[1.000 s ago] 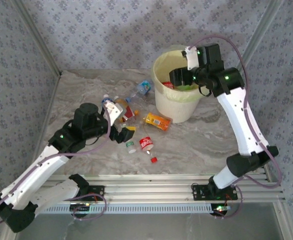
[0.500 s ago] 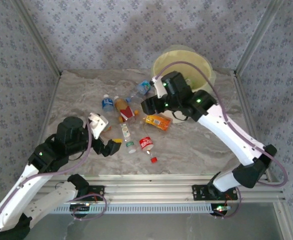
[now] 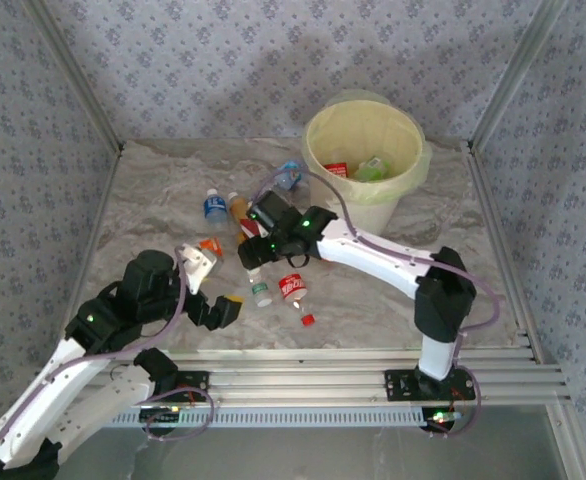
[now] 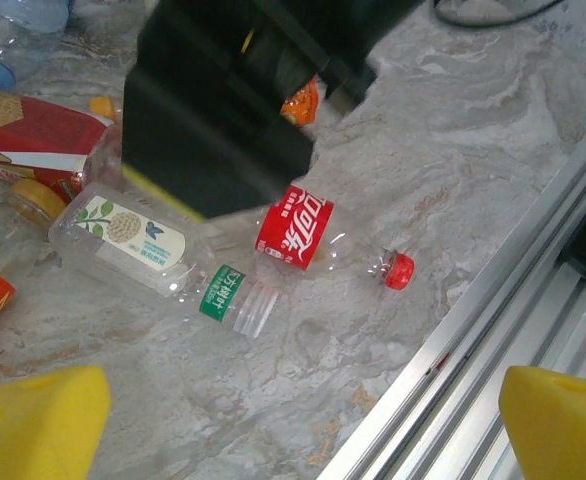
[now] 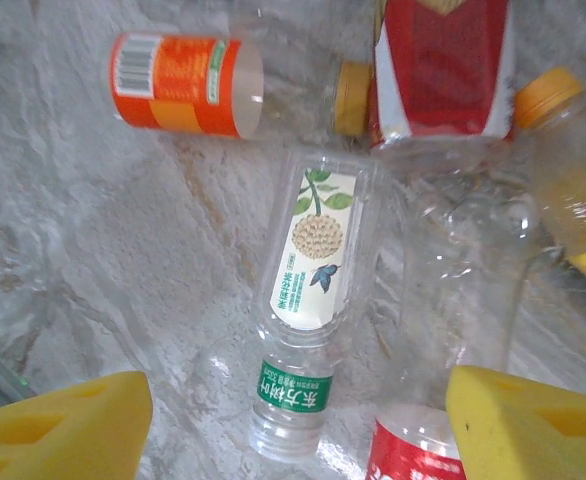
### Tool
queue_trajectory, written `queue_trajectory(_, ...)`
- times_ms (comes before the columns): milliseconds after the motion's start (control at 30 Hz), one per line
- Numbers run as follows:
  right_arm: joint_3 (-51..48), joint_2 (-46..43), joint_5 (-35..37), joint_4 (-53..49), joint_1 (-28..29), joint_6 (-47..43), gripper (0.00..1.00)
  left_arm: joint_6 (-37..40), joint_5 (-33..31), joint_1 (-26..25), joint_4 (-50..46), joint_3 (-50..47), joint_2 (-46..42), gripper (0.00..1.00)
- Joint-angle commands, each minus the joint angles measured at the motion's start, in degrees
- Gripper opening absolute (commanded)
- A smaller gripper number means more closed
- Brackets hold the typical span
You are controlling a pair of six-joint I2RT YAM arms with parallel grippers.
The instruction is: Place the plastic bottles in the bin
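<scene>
Overhead, loose plastic bottles (image 3: 214,207) lie clustered in the middle of the marble table (image 3: 393,280), left of the bin (image 3: 368,212), which stands at the back, just right of centre, with 2 labelled items inside. The right gripper (image 5: 298,428) hangs over the cluster, its yellow pads spread wide on either side of a white-labelled bottle (image 5: 311,270), not touching it. The left gripper (image 4: 303,420) hovers near the front rail (image 4: 493,300), pads wide apart and empty.

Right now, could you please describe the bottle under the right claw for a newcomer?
From the bin, look left to the bottle pile. The clear bottle lies left of the red-labelled one; only it has a white flower label and green band.
</scene>
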Motion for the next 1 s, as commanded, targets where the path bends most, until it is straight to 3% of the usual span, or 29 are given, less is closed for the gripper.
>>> queue_trajectory(0,2.83,3.7,2.85,0.17,1.09,2.18,0.8,-1.89,1.04,-0.17,0.44,-0.22,-1.15,1.0)
queue_trajectory(500,9.36,16.23,5.22,-1.39,2.63,3.48,0.76,-1.82,1.62,-0.22,1.23,-0.77,-1.09,1.0)
queue_trajectory(967,12.98,21.68,7.5,-3.65,3.29,3.61,0.79,-1.71,2.36,-0.2,1.51,-0.9,-1.09,1.0)
